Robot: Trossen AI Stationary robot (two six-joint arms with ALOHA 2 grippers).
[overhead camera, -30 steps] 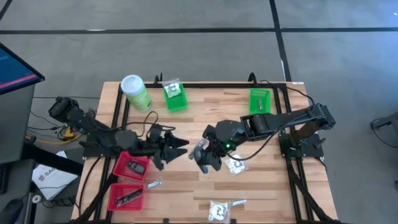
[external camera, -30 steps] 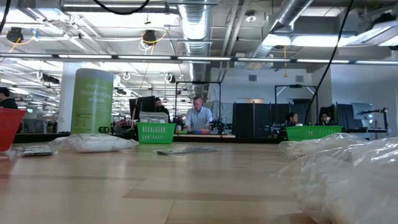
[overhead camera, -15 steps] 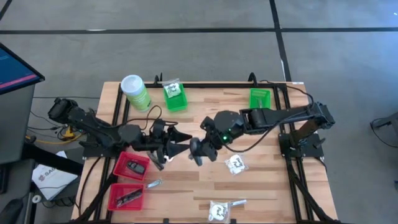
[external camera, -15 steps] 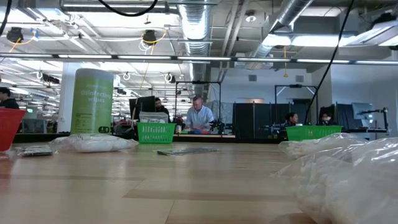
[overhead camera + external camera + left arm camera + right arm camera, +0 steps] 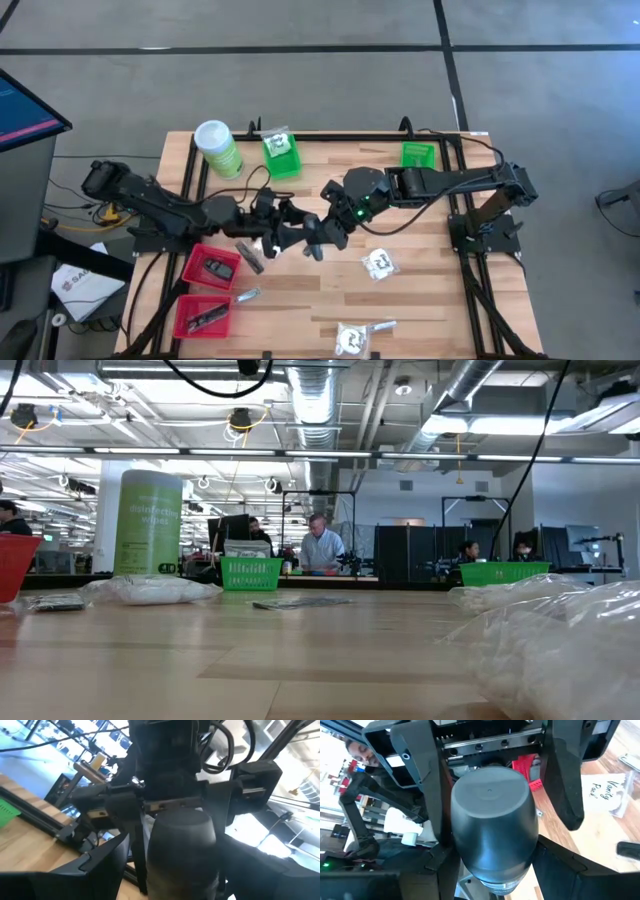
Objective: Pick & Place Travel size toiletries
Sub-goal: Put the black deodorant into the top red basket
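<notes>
So you've got both tools nose to nose over the middle of the desk, a bit toward the left side, and the whole thing comes down to one dark grey oval piece (image 5: 492, 825) sitting between them. The right tool (image 5: 314, 240) is pinching it, fingers closed partway onto its sides. The left tool (image 5: 296, 234) is spread most of the way, one finger on each side of the same piece and, as far as I can tell, not touching it. The piece's long axis looks to run roughly along the line from one tool to the other, so your left fingers straddle the end that sticks out of the right tool. Both arms are stretched well above the desk and inward from their own desk edges, wrists about level and facing each other. Looks like a handover to me: you'd close the left tool before the right lets go, and the red basket (image 5: 196, 258) near the front left corner is on that arm's side. A white packet (image 5: 378, 263) lies on the desk just beside the right arm.
</notes>
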